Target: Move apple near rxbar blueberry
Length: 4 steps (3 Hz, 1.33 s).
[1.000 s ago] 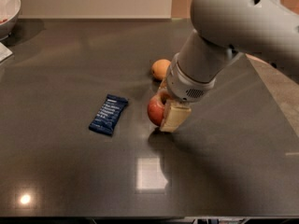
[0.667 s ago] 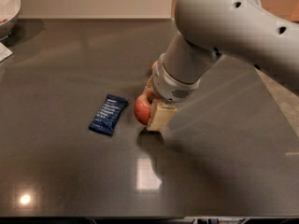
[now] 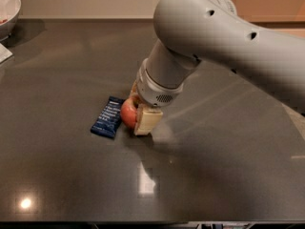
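Note:
The red apple sits low at the dark table, right beside the right edge of the navy-blue rxbar blueberry wrapper; I cannot tell whether they touch. My gripper is shut on the apple; one pale finger shows on its right side, the other is hidden behind the apple. The grey arm reaches in from the upper right and covers the table behind the apple. The orange fruit is hidden behind the arm.
A white bowl stands at the far left corner, with a pale paper edge below it. The dark table runs to a front edge at the bottom. A light floor strip shows at the right.
My gripper has carried the apple leftward, from a gap away from the bar to right beside it. The arm now hides the orange fruit behind it.

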Available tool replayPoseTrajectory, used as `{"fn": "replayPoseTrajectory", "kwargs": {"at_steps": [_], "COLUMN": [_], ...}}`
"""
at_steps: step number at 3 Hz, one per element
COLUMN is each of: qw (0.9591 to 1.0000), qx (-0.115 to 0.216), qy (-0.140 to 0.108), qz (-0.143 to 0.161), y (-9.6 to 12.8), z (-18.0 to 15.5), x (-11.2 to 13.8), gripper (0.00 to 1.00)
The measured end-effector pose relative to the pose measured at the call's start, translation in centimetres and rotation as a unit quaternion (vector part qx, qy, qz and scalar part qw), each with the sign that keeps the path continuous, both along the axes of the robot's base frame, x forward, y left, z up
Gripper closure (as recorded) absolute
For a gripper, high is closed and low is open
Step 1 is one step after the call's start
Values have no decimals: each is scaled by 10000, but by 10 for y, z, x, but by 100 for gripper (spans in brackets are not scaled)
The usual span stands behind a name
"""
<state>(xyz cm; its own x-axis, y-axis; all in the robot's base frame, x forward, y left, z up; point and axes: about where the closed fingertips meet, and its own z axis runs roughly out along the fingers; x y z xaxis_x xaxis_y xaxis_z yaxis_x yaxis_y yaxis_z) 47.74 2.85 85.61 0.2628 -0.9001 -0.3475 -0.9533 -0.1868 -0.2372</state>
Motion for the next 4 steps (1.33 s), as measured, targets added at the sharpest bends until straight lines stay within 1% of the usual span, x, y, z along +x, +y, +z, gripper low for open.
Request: {"fn": "replayPoseTrajectory", "kwargs": {"at_steps": [1, 2, 4], "qw": [9998, 9995, 9995], "qx": [-109, -193, -203], "qy": [68, 96, 87], "qz": [163, 237, 246], "y": [11, 16, 16], "z": [-16, -27, -23], "x": [1, 3, 2], "gripper": [83, 61, 13]}}
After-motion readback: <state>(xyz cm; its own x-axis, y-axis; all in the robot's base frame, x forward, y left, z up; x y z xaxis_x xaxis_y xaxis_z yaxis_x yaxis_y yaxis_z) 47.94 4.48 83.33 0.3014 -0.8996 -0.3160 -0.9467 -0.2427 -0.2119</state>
